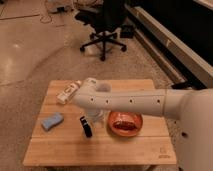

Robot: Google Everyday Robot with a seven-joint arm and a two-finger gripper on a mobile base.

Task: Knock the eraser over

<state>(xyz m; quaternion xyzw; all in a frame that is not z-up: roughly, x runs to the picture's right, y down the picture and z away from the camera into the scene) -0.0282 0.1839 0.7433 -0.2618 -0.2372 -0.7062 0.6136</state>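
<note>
The eraser (86, 126), a small narrow black block, stands on the wooden table (100, 150) left of centre, leaning a little with its top to the left. My white arm reaches in from the right and bends down over it. The gripper (94, 119) is a dark shape under the wrist, right beside the eraser's right side and partly open. It is mostly hidden by the arm, and I cannot tell whether it touches the eraser.
A light-blue sponge (52, 121) lies left of the eraser. A white bottle (68, 92) lies at the table's back left. An orange-red bowl-like thing (125, 123) sits to the right under the arm. A black office chair (104, 30) stands on the floor behind.
</note>
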